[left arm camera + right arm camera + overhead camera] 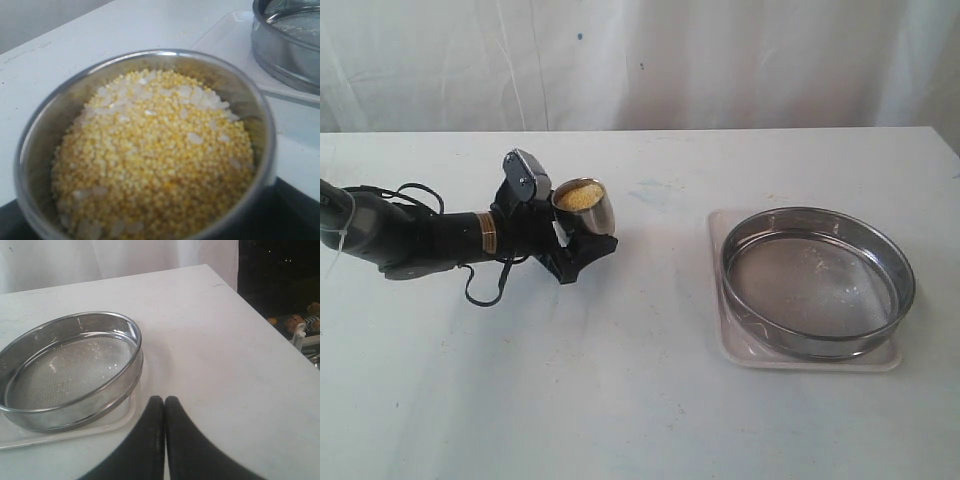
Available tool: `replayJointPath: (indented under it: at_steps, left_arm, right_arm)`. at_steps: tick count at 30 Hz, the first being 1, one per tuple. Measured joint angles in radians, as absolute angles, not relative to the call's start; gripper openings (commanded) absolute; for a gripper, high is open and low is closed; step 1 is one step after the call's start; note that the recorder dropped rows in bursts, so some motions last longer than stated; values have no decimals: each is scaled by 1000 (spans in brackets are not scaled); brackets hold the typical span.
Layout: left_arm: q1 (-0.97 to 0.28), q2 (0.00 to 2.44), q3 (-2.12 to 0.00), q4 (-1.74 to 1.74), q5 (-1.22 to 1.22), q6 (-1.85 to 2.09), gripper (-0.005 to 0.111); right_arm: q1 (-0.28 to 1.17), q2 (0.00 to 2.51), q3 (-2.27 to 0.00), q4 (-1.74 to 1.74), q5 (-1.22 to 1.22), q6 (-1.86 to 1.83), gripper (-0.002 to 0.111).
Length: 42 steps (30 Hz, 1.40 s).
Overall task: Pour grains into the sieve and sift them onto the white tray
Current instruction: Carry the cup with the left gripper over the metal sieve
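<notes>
Arm on the left reaches low over the table, dark and cabled, and at its end the left gripper is clamped on a small steel cup, black fingers hugging the lower wall. The cup's mouth faces up and slightly toward the exterior camera. And it is full: grains heaped close to the rim, mostly tiny yellow beads with paler, coarser white bits mixed in. The left wrist view is right on top of them, grains filling the cup from wall to wall, white pieces gathered along the far edge and near the lower rim.

Across to the right, well apart from the cup, the sieve sits flat on the tray, its steel ring covering nearly all of it so only the tray's corners and edges peek out. The mesh carries just a few pale specks, nothing more.

Over on the far right, the right gripper shows only in its own wrist view: the two black fingers pressed together, tip against tip, nothing between them. It hovers well above the table, off from the tray and the sieve, touching neither.
</notes>
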<state>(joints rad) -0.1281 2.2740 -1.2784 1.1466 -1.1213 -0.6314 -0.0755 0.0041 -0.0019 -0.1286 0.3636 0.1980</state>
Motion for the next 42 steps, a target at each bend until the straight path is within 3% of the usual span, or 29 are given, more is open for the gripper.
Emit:
replayJointPath:
  at_steps: [19,31,42]
  left_arm:
    - [-144,2121,-1278,1322,-1143,-759,0]
    - [-331,2010,-1278,1361,-1127,-779,0]
    - [-539,1995,-1335,1365,-823,-785,0]
  right_arm:
    - [-75,4,-2,-129,364,198,0]
    - [-75,4,-2,-129,364,198,0]
    - [-75,4,-2,-129,364,198,0]
